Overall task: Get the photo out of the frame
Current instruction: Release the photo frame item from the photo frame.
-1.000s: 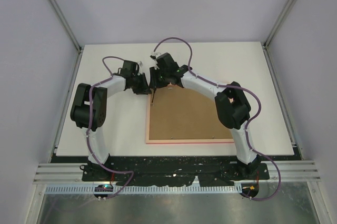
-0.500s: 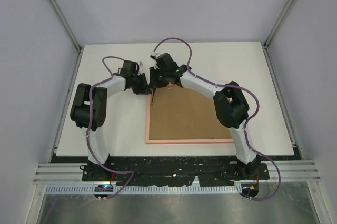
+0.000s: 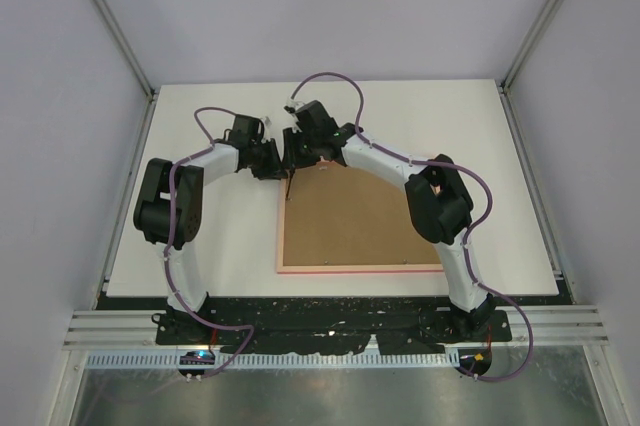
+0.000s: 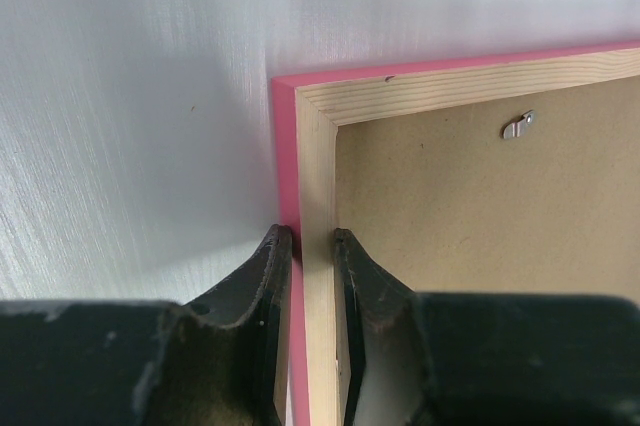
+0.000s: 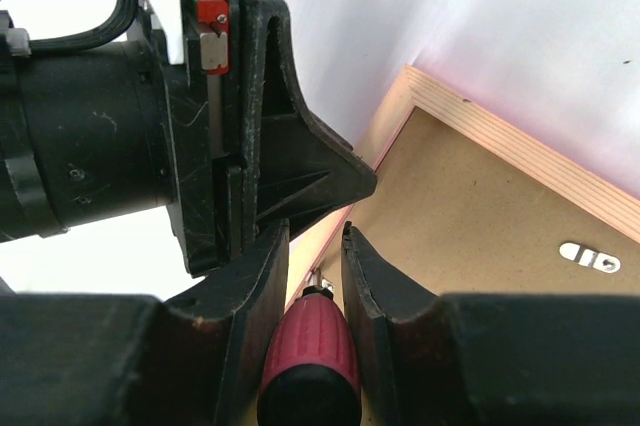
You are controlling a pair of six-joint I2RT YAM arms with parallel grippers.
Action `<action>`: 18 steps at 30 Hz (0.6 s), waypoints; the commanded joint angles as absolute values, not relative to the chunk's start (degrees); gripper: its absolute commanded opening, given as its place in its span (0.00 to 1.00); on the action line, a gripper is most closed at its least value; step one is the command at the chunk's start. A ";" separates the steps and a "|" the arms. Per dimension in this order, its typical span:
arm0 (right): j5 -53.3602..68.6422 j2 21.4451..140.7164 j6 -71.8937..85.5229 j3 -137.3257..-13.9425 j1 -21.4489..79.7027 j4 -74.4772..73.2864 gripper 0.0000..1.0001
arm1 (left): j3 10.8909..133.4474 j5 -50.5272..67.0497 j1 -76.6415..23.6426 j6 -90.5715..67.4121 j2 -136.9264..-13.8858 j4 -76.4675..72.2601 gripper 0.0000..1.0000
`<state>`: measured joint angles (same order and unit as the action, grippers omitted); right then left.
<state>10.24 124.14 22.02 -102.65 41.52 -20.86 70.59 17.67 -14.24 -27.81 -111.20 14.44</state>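
The pink frame (image 3: 350,269) lies face down on the table, with the brown backing board (image 3: 350,221) showing. The photo is hidden under the board. My left gripper (image 3: 277,168) is shut on the frame's left rail (image 4: 318,166) near its far-left corner, one finger outside and one inside (image 4: 312,236). My right gripper (image 3: 294,158) is shut on a red-handled screwdriver (image 5: 310,366). The screwdriver's shaft (image 3: 291,184) points down at the board's edge beside that rail. The right gripper (image 5: 315,231) sits right next to the left gripper's body (image 5: 270,146).
Small metal clips sit on the backing board (image 4: 517,125) (image 5: 590,258). The white table (image 3: 210,246) ends at metal rails on the left and right, and grey walls enclose it. Both arms meet over the frame's far-left corner.
The right arm's elbow has shifted slightly left. Both grippers keep their hold and place.
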 commanded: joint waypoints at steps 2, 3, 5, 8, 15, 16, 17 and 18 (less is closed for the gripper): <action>14.41 124.10 21.71 -103.54 42.19 -19.78 0.08 | 69.78 13.89 -13.80 -25.93 -110.04 16.00 0.20; 14.68 124.19 21.36 -103.62 42.19 -19.78 0.08 | 69.79 13.89 -13.80 -25.93 -110.21 16.00 0.20; 15.03 124.01 20.75 -103.19 42.19 -19.69 0.08 | 69.79 13.97 -13.80 -25.93 -110.13 16.08 0.20; 14.77 123.14 20.04 -102.57 42.19 -19.69 0.08 | 69.70 13.89 -13.80 -25.93 -110.04 16.00 0.20; 15.64 121.91 18.02 -101.25 42.19 -18.98 0.08 | 69.78 13.89 -13.62 -25.93 -110.13 16.08 0.20; 15.73 121.90 17.67 -100.99 42.27 -18.90 0.08 | 69.87 13.97 -13.62 -26.01 -110.13 16.08 0.20; 16.08 121.73 17.58 -100.99 42.10 -18.90 0.08 | 69.96 14.15 -13.62 -26.02 -110.21 16.26 0.20; 16.34 121.73 17.40 -100.99 42.19 -18.98 0.08 | 69.96 14.06 -13.62 -26.02 -110.13 16.35 0.20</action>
